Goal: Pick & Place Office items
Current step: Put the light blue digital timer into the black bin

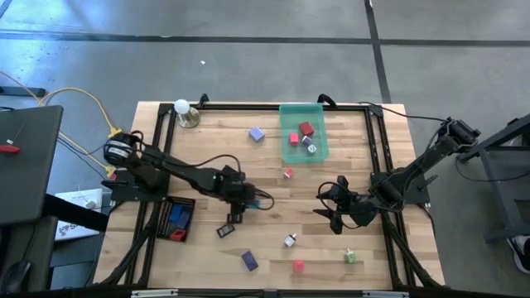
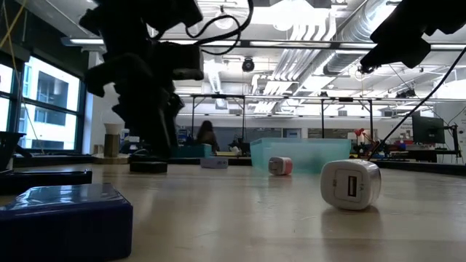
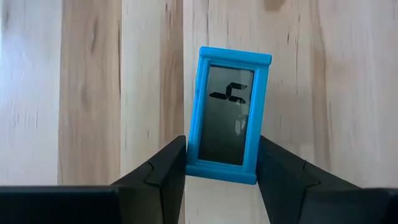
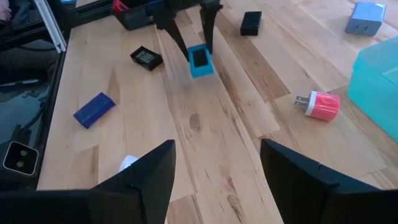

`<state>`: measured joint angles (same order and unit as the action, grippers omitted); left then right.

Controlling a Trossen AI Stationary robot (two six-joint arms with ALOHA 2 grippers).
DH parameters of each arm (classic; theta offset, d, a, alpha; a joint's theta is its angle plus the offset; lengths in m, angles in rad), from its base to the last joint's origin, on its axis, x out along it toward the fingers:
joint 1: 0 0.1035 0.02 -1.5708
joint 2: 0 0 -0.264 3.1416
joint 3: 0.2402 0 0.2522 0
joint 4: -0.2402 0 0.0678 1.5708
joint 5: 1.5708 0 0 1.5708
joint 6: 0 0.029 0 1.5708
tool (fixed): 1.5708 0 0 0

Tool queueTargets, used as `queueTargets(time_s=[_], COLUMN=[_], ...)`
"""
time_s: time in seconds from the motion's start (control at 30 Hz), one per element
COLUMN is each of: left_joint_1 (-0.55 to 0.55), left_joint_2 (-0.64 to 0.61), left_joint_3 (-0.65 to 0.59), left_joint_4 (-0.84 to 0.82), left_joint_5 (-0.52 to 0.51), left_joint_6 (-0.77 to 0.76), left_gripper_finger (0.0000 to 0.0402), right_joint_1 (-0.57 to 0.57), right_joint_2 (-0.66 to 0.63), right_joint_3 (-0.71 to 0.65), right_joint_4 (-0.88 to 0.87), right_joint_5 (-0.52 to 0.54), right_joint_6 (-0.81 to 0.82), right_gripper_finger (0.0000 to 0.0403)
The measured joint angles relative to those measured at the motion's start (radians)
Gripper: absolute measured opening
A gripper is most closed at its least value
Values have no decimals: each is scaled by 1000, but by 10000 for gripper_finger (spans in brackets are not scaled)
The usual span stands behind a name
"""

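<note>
My left gripper (image 1: 253, 199) is left of the table's middle, shut on a small blue-framed piece with a grey display (image 3: 227, 115), one of the office items; the right wrist view shows the piece (image 4: 200, 61) below the left fingers. My right gripper (image 4: 214, 168) stands open with nothing between its fingers, right of the middle (image 1: 331, 212). Other office items lie loose on the wood: a purple block (image 1: 257, 133), a pink plug (image 1: 287, 173), a black piece (image 1: 225, 230), a dark blue block (image 1: 249, 261) and a white charger (image 1: 290, 241). My left gripper pinches the blue piece by its two long sides (image 3: 194, 158), near one short end, between its two fingers (image 3: 168, 171). The fingers slant down from the table's left side, and the piece's other end sticks out past them. In the right wrist view it looks lifted clear of the wood.
A translucent green tray (image 1: 286, 124) with a red block and other pieces stands at the far middle. A black tray (image 1: 187, 217) holding items sits near the left arm. A white ball on a metal base (image 1: 184, 110) is at the far left. Red (image 1: 298, 266) and green (image 1: 350, 257) blocks lie near the front edge.
</note>
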<state>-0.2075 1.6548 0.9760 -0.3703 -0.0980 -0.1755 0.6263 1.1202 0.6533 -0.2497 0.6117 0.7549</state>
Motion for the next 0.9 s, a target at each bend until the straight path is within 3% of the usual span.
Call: queueTargets(time_s=[0.23, 0.6, 0.9], left_joint_1=[-45, -161, -280], left_joint_2=[-56, -63, -80], left_joint_3=[49, 255, 294], left_joint_4=[-249, -668, -801], left_joint_5=[4, 2, 74], left_joint_6=[-114, -310, -523], left_gripper_finger=[157, 157, 157], right_joint_1=[0, 0, 0], right_joint_2=[0, 0, 0], right_joint_3=[0, 0, 0], right_joint_4=[0, -1, -1], right_joint_5=[4, 26, 17], right_joint_6=[0, 0, 0], right_gripper_finger=[223, 223, 223])
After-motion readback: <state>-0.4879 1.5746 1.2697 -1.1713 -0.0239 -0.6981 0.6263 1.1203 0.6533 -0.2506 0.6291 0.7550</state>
